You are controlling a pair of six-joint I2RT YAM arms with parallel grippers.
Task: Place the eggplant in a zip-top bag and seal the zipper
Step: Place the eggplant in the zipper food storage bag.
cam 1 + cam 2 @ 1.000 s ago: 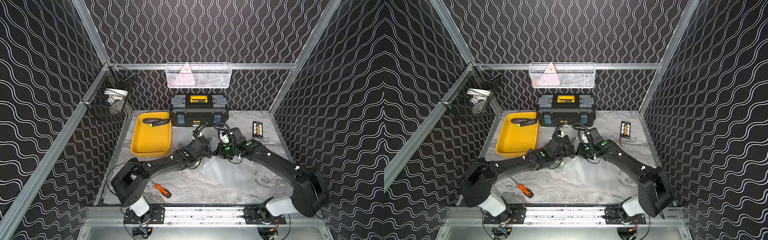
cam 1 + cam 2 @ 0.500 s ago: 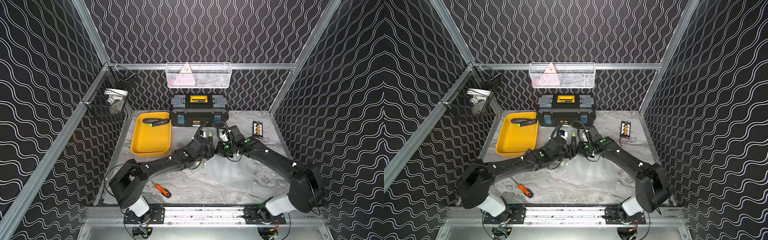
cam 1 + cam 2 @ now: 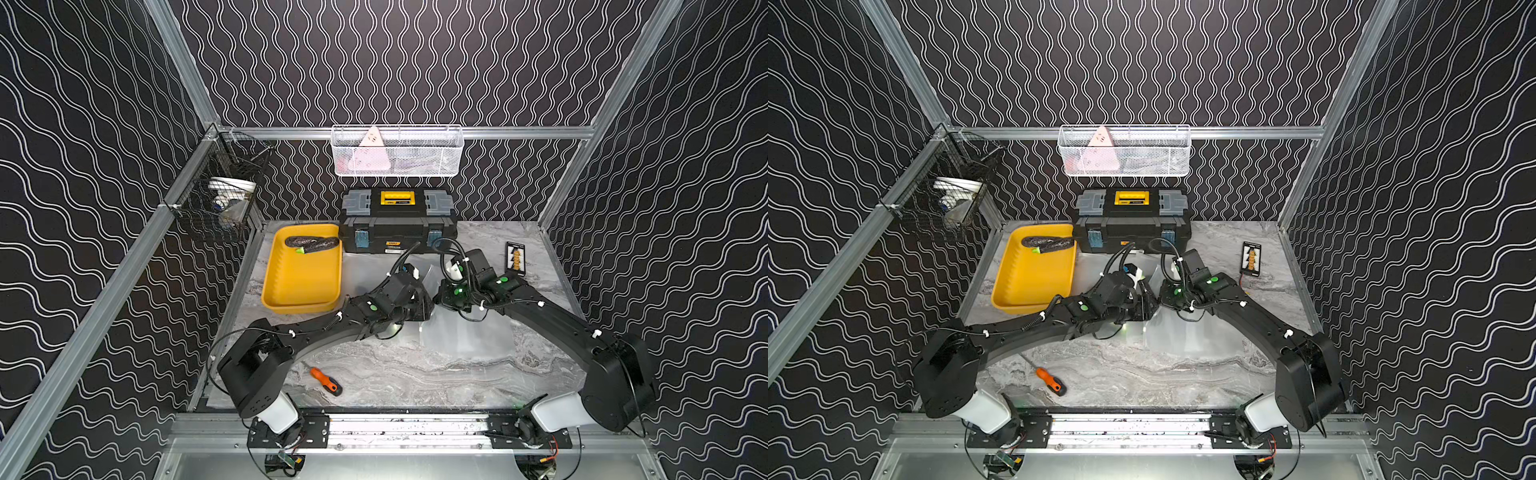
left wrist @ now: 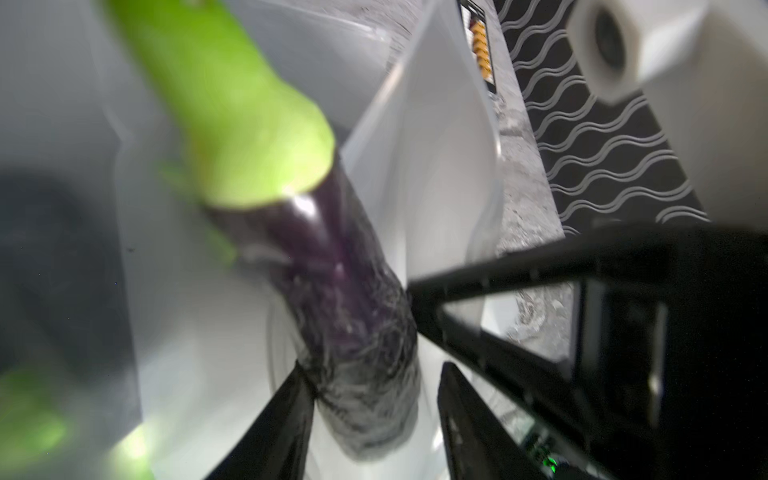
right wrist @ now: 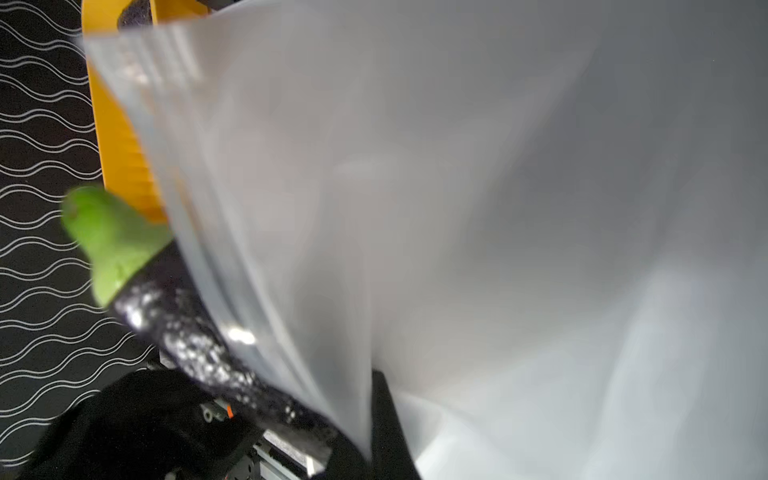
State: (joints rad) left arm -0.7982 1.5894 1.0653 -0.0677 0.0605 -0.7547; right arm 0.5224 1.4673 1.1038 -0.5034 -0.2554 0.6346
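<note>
Eggplant [image 4: 324, 266], green cap pointing away from the jaws, clamped at its dark end by left gripper [image 4: 372, 374]; blurred, and hidden under the arms in both top views. Zip-top bag [image 5: 415, 208] touches it, film pinched in the closed right gripper [image 5: 372, 440], beside yellow tray [image 3: 299, 278]. Eggplant inside bag mouth or not: cannot tell.

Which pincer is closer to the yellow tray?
Left. The left pincer, gripping an eggplant, hangs well to the right of the yellow tray; the right pincer, pinching the zip-top bag, sits beyond it.
</note>
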